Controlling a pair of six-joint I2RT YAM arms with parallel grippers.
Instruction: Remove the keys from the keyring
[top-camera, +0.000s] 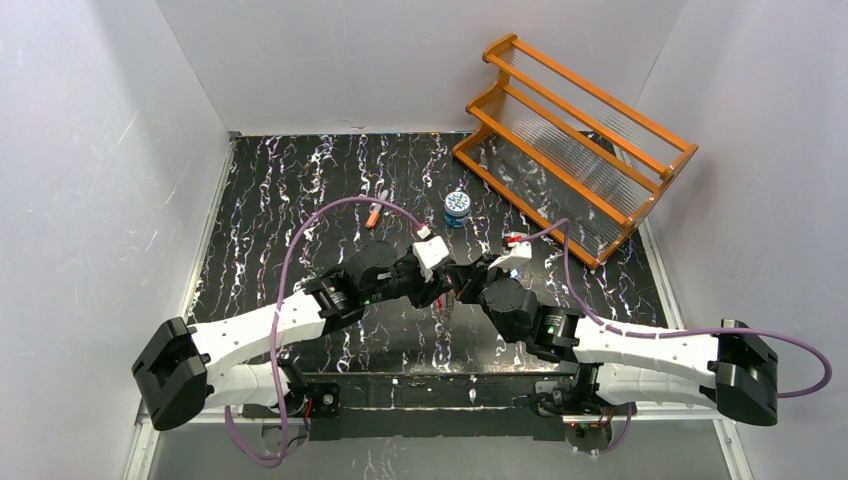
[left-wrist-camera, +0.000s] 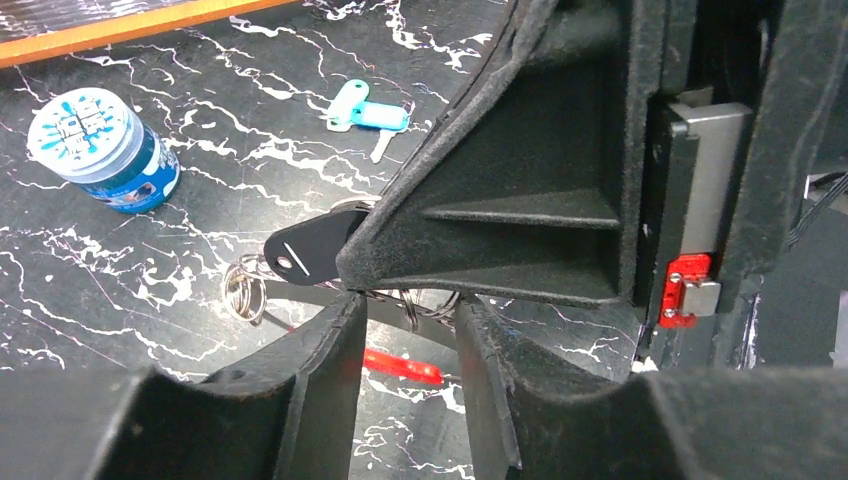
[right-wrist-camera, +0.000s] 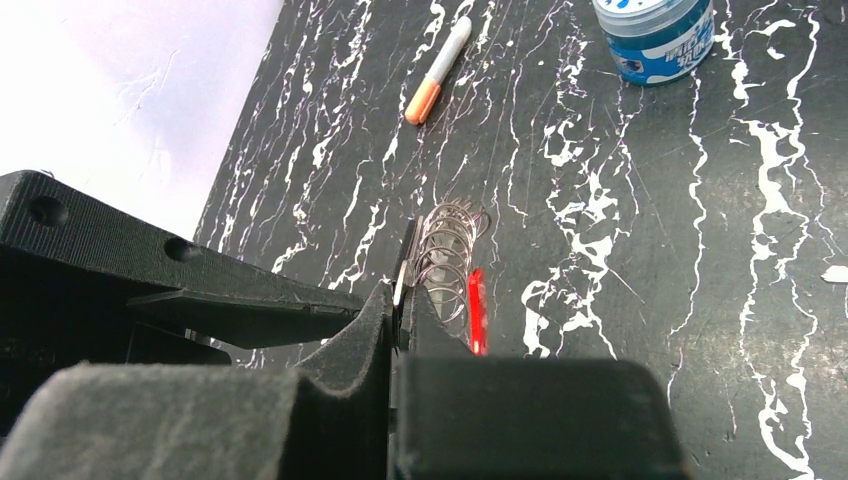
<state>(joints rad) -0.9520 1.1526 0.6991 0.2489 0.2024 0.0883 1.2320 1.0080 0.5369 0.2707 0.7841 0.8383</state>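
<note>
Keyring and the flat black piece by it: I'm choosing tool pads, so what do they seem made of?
The keyring looks like thin bare steel wire: silvery coils with bright glints. Its red section looks like glossy plastic. The flat black piece is matte; painted metal or plastic, I cannot tell.

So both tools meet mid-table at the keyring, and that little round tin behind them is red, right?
Not red: the tin is blue with a pale lid, as the left wrist view shows. The rest holds: left tool and right tool meet mid-table at the keyring.
</note>
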